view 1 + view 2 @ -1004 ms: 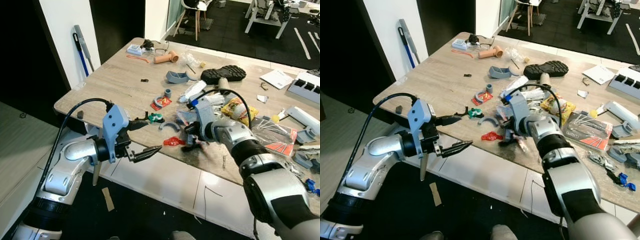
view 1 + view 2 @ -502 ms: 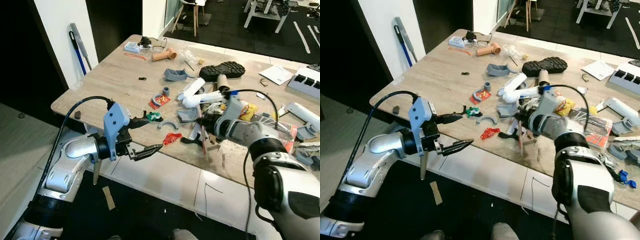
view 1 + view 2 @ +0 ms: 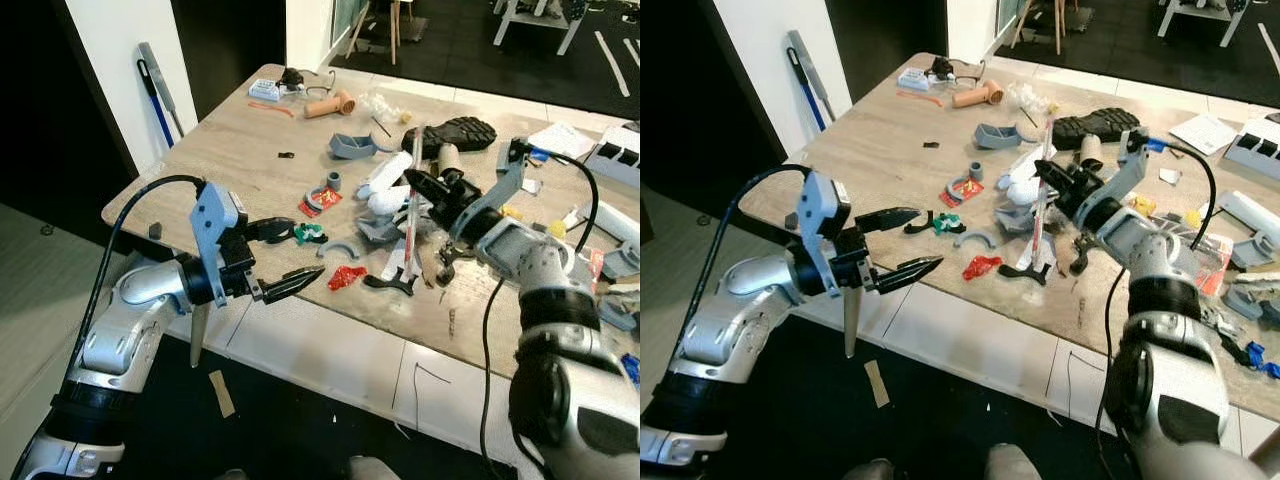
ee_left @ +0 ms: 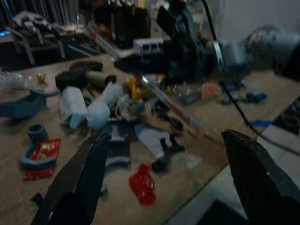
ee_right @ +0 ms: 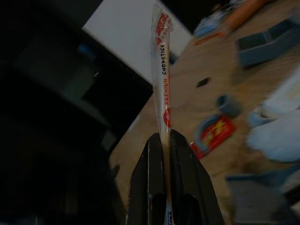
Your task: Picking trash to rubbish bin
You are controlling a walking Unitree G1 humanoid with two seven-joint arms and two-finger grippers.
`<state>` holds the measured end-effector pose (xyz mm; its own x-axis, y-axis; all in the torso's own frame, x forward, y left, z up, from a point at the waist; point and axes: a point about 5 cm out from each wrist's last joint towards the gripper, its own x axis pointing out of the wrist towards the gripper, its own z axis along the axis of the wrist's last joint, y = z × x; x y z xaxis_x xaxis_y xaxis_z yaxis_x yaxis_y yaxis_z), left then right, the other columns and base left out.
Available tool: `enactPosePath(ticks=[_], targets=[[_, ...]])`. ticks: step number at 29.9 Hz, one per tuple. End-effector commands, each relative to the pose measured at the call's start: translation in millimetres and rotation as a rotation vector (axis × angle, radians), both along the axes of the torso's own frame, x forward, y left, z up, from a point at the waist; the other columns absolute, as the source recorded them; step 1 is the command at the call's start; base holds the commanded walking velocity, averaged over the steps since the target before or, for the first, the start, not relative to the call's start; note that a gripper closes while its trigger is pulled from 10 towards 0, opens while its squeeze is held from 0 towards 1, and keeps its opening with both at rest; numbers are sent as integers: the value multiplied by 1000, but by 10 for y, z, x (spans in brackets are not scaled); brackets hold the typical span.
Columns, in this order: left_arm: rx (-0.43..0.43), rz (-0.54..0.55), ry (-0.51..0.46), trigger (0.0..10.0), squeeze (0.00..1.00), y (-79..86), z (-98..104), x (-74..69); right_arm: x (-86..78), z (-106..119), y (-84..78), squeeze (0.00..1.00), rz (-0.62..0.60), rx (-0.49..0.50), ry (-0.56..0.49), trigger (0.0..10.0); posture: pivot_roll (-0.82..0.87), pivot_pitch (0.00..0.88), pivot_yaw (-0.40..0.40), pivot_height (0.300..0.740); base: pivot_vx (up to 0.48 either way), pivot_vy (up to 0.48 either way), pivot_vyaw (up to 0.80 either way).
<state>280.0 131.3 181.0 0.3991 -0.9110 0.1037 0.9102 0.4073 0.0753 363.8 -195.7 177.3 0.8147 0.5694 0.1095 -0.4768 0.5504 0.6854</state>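
— What's the biggest thing here?
— The wooden surface (image 3: 230,150), set beside a white wall and strewn with clutter: a black shoe sole (image 3: 450,133), grey plastic parts, white tubes (image 3: 385,180), a yellow snack packet (image 3: 1137,205) and papers at the far end.

— And the arms?
— The left arm reaches in from the near edge, off the surface. The left pincer (image 3: 280,258) hangs there with its two black fingers spread wide, holding nothing. The right arm stretches over the middle of the clutter. The right pincer (image 3: 418,184) is raised above the surface, closed on a wrapped pair of chopsticks (image 3: 411,200).

— How do the chopsticks sit?
— Close to upright, in a clear sleeve with red print. The pincer grips them partway up, the lower end hanging toward a black clip (image 3: 390,285) on the surface. In the right wrist view the sleeve (image 5: 162,70) runs straight out from between the two fingers.

— Anything small near the front?
— A crumpled red wrapper (image 3: 347,276) lies just beside the near edge, between the two pincers. A grey ring (image 3: 336,184) on a red packet (image 3: 321,204) sits further in, and a little green piece (image 3: 312,236) near the left pincer's upper finger.
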Motion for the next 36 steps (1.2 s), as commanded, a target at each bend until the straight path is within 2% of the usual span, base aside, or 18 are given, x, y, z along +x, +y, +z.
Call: enactPosePath(ticks=[1, 2, 4, 7, 9, 12, 13, 18, 19, 21, 26, 27, 30, 36], targets=[[-38, 4, -9, 10000, 0, -5, 55, -2, -56, 67, 71, 0, 64, 5, -63, 10000, -94, 0, 5, 740, 0, 0, 0], [-60, 20, -2, 10000, 0, 2, 57, 0, -131, 96, 122, 0, 116, -10, -116, 10000, -93, 0, 5, 740, 0, 0, 0], [-104, 48, 24, 10000, 0, 32, 40, -10, -295, 171, 188, 0, 190, 27, -240, 10000, -93, 0, 7, 740, 0, 0, 0], [-116, 52, 46, 10000, 0, 54, 14, -33, -323, 169, 194, 0, 192, 1, -263, 10000, -94, 0, 9, 740, 0, 0, 0], [-123, 68, 66, 10000, 0, 88, -23, -47, -344, 157, 201, 0, 166, -52, -318, 10000, -93, 0, 10, 740, 0, 0, 0], [-122, 106, 100, 10000, 0, 169, -89, -46, -352, 102, 219, 0, 155, -106, -315, 10000, -86, 0, 10, 740, 0, 0, 0], [-114, 150, 122, 10000, 0, 259, -142, -27, -348, 80, 225, 0, 141, -130, -315, 10000, -84, 0, 11, 740, -255, 0, 0], [-100, 222, 149, 10000, 0, 411, -212, 1, -341, 59, 236, 0, 110, -174, -317, 10000, -79, 0, 12, 740, -273, 0, 0], [-93, 260, 154, 10000, 0, 485, -234, 14, -338, 44, 263, 0, 104, -208, -321, 10000, -74, 0, 10, 740, -296, 0, 0], [-91, 283, 158, 10000, 0, 522, -242, 18, -353, 33, 298, 0, 99, -238, -335, 10000, -71, 0, 10, 740, -302, 0, 0], [-97, 290, 162, 10000, 0, 498, -246, 25, -345, 4, 362, 0, 79, -266, -344, 10000, -69, 0, 10, 740, -309, 0, 0], [-106, 277, 165, 10000, 0, 412, -254, 31, -332, -61, 409, 0, 70, -312, -329, 10000, -71, 0, 11, 740, -319, 0, 0], [-110, 272, 169, 10000, 0, 336, -280, 55, -324, -131, 453, 0, 61, -365, -326, 10000, -73, 0, 13, 740, -322, 0, 0], [-112, 298, 185, 10000, 0, 325, -343, 103, -279, -218, 427, 0, -1, -450, -306, 10000, -75, 0, 15, 740, -326, 0, 0]])
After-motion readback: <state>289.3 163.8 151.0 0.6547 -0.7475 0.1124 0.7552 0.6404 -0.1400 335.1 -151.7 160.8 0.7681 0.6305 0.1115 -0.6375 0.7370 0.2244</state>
